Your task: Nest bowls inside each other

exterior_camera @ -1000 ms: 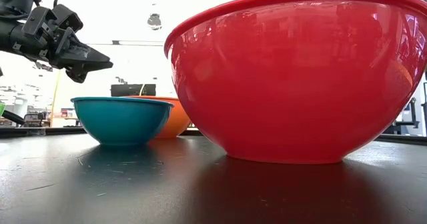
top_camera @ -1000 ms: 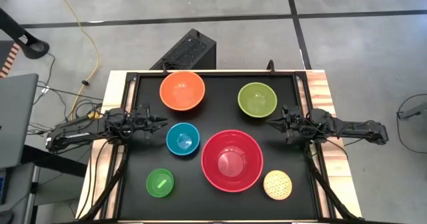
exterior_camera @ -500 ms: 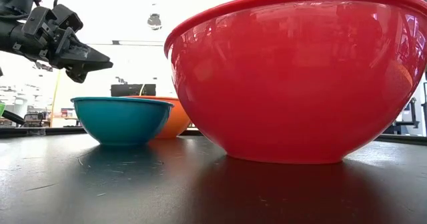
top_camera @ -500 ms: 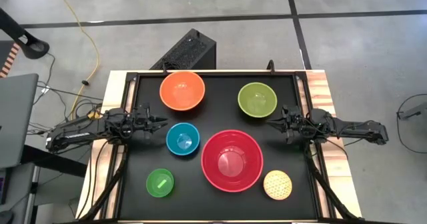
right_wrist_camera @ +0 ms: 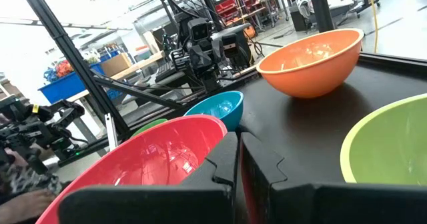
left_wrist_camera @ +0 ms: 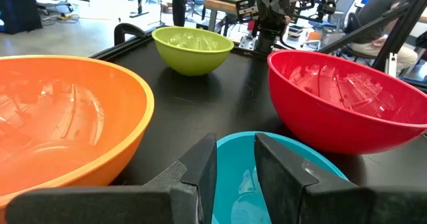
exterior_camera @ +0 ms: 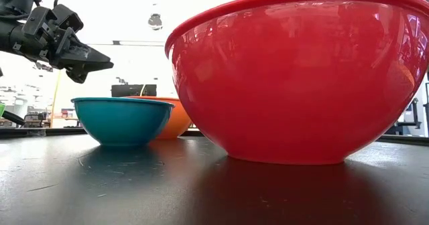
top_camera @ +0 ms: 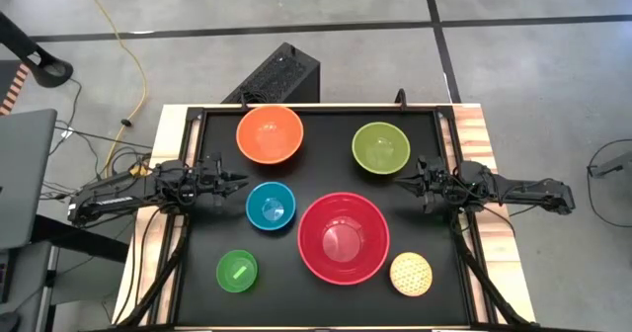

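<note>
Black matting covers the desk, where all six bowls sit separate: red bowl centre-near, blue bowl to its left, orange bowl far left, olive-green bowl far right, small green bowl near left, tan dotted bowl near right. Left gripper, fingers slightly apart and empty, hovers just left of the blue bowl. Right gripper, fingers together, waits right of centre. Judging by size, orange should go into red first, pinched cleanly at the rim.
</note>
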